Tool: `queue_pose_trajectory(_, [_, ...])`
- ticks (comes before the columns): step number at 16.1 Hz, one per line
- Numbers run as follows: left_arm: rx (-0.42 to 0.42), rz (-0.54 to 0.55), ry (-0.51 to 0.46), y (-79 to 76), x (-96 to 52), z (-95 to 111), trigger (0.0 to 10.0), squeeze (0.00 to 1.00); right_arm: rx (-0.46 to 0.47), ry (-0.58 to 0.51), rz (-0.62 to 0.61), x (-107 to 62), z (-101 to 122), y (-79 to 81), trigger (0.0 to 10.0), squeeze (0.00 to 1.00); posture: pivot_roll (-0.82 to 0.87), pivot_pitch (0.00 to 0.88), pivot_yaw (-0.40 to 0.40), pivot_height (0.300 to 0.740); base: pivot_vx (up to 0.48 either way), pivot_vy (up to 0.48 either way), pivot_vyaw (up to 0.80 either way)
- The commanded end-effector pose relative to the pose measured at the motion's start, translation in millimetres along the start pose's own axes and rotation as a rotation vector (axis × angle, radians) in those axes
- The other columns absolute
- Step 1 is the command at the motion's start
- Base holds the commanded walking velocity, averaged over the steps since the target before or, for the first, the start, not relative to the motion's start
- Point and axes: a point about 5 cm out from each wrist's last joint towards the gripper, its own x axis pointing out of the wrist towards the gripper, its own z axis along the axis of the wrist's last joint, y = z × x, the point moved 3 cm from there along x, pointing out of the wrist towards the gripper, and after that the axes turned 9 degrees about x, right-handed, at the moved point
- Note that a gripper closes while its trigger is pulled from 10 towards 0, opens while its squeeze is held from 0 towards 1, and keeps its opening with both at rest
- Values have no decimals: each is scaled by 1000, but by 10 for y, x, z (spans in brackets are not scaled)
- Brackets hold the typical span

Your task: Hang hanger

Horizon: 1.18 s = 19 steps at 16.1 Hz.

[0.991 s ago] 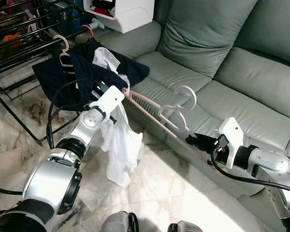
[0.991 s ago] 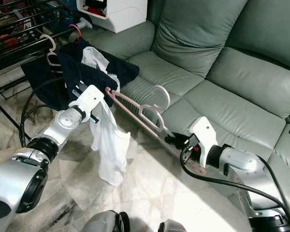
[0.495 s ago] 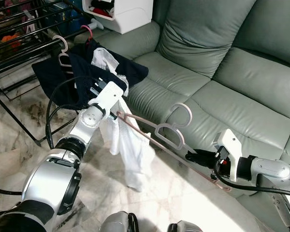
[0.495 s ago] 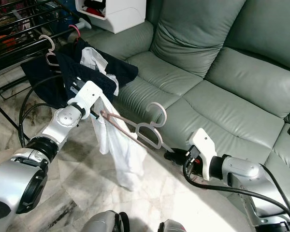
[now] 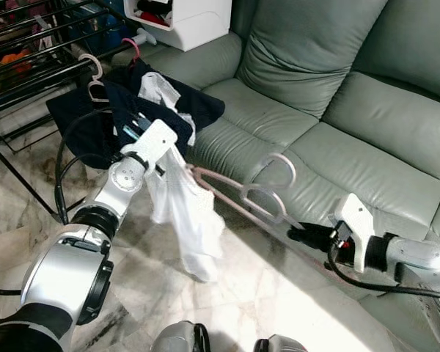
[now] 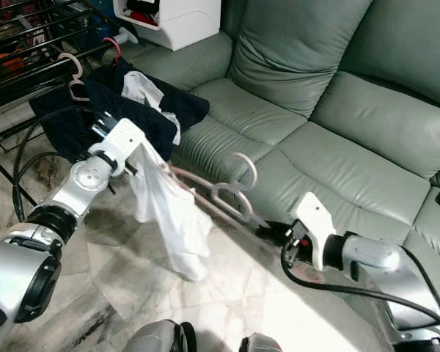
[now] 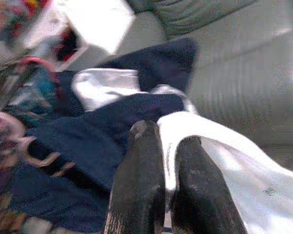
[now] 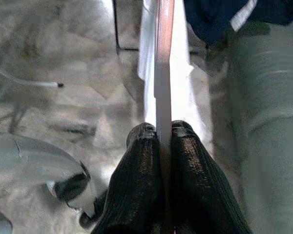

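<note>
A pink plastic hanger is held slanting above the floor in front of the sofa, its hook pointing up. My right gripper is shut on the hanger's lower right arm; in the right wrist view the bar runs out between the shut fingers. A white shirt hangs beside the hanger's left end. My left gripper is shut on the shirt's upper edge, and the white cloth shows pinched between its fingers.
A black drying rack with two hangers stands at the far left. Dark navy clothes hang from the rack beside the grey-green sofa. Behind is a white storage box. Black cables loop beside my left arm over the marble floor.
My left gripper has drawn slightly left and up with the shirt's edge. The right gripper dropped with the hanger, then shifted slightly right and up.
</note>
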Motion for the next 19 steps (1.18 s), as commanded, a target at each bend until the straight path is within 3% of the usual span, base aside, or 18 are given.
queue_pose_trajectory(1, [-31, -42, -69, -28, -24, 68, 10000, 0, -31, 45, -22, -50, -80, -18, 10000, 0, -129, 31, 39, 740, 0, 0, 0])
queue_pose_trajectory(2, [-40, -66, -86, -92, -58, 50, 10000, 0, -41, 74, -11, -74, -142, 5, 10000, 0, -131, 32, 41, 740, 0, 0, 0])
queue_pose_trajectory(3, [-135, -67, -76, -159, -105, -24, 10000, 0, -39, 94, 4, -116, -173, 26, 10000, 0, -131, 32, 41, 740, 0, 0, 0])
queue_pose_trajectory(4, [-161, -67, -60, -201, -145, -96, 10000, 0, -24, 101, 26, -148, -172, 47, 10000, 0, -127, 33, 37, 740, 0, 0, 0])
queue_pose_trajectory(8, [-174, -64, -41, -255, -211, -203, 10000, 0, -9, 85, 69, -170, -116, 91, 10000, 0, -126, 29, 30, 740, 0, 0, 0])
queue_pose_trajectory(13, [-185, -71, -82, -234, -222, -71, 10000, 0, 9, 59, 52, -134, -97, 24, 10000, 0, -123, 22, 29, 740, 0, 0, 0])
queue_pose_trajectory(19, [-199, -38, -206, -23, -264, 335, 10000, 0, 37, 49, -6, -58, -172, -119, 10000, 0, -109, 21, 18, 740, 0, 0, 0])
